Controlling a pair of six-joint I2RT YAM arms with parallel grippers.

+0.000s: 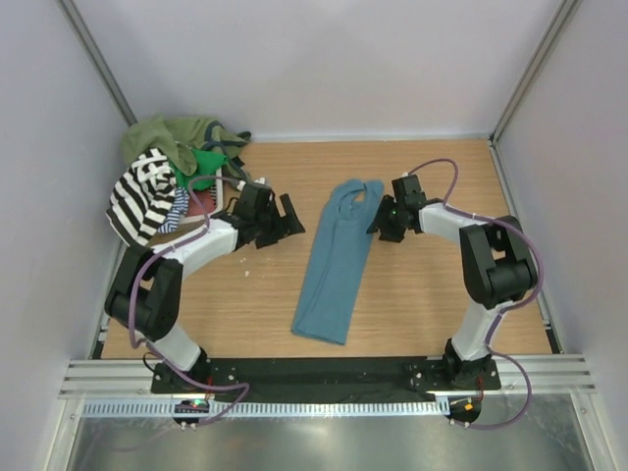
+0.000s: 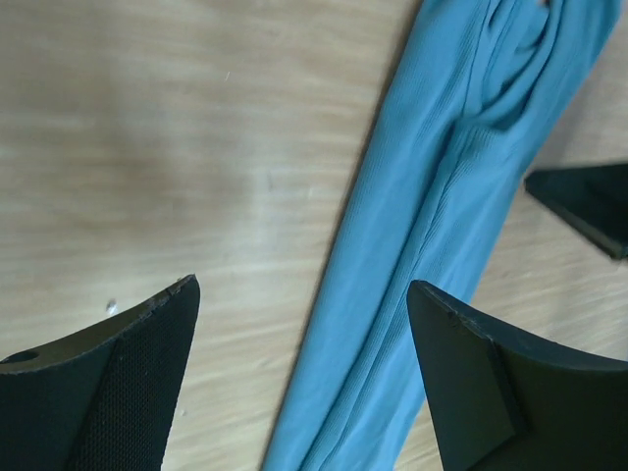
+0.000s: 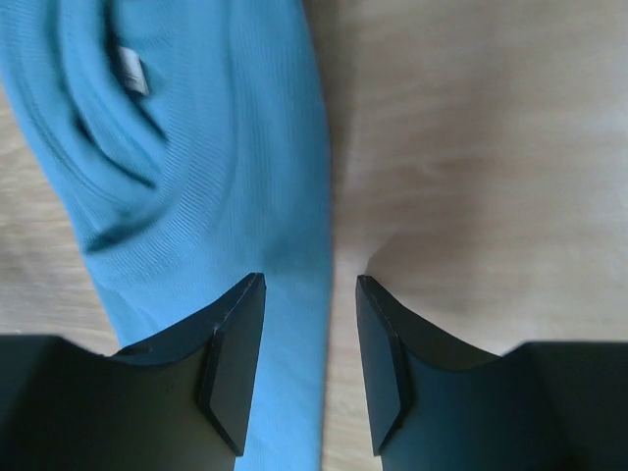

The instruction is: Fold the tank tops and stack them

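The left gripper (image 2: 302,287) has its jaws spread wide and holds nothing; it hangs just beside the left long edge of the teal tank top (image 1: 334,265), near the strap end, and its wrist view shows bare wood and that edge between its fingers. The right gripper (image 3: 309,285) is on the other side of the same top, over the right edge near the neck. Its jaws are apart by a smaller gap and also hold nothing, and the cloth edge passes under the gap. I think the two are placed so, one on each side of the strap end, because the next fold needs both corners to be taken together. The teal top lies in a long narrow band, already folded lengthwise as it seems, with the hem towards the arm bases and the straps away from them; a small white label (image 3: 134,74) shows inside the neck. To the far left of the teal top, in the back corner of the table (image 1: 432,304), there is a heap. Counting: two grippers, one teal top laid out, and in the heap at least four tops by colour, namely the olive one (image 1: 162,137), the green one (image 1: 208,160), the black-and-white striped one (image 1: 142,191) and the thin navy-striped one (image 1: 177,211). If more are buried there, I cannot tell.
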